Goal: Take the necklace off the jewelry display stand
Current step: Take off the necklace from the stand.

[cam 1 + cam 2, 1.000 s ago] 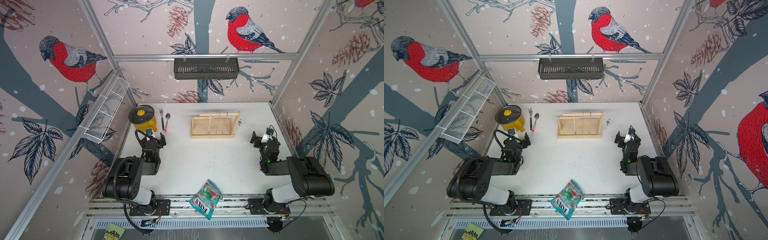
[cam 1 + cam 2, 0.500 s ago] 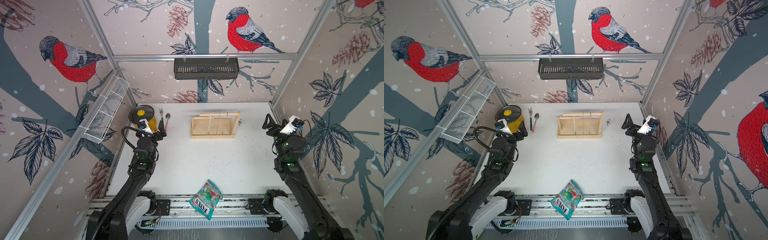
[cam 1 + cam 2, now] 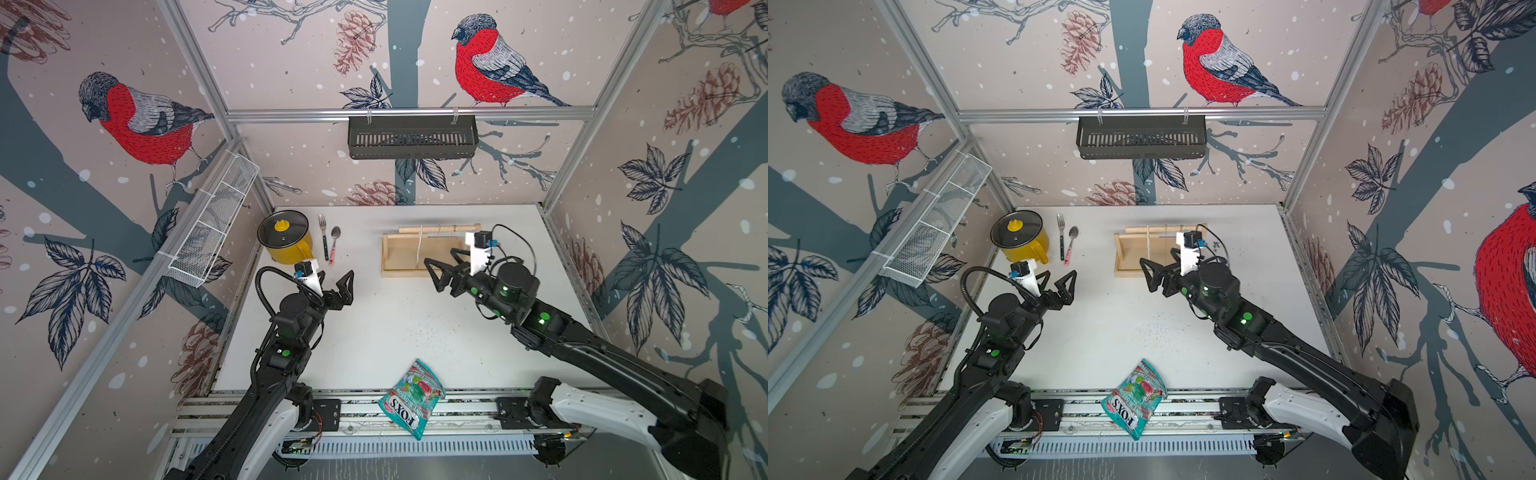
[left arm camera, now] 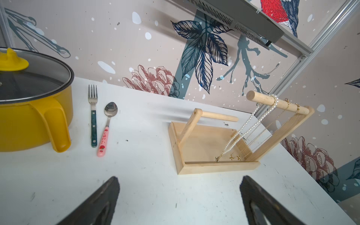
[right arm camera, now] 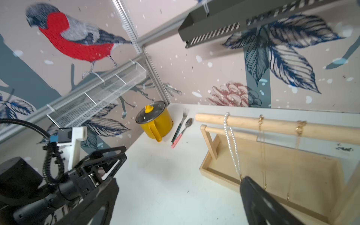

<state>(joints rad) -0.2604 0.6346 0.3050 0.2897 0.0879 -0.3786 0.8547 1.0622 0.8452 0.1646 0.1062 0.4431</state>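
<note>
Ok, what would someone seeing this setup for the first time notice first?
Probably the light wooden jewelry display stand toward the back of the white table, with a white pearl necklace draped over its top bar. Next, the bright yellow lidded pot in the back left corner, and the teal candy bag at the front edge.

Walls [image 3: 291, 62] papered with red-breasted birds and pinecones enclose a white tabletop [image 3: 374, 332]; a black slotted shelf [image 3: 411, 137] and white wire basket [image 3: 212, 224] hang above.
</note>
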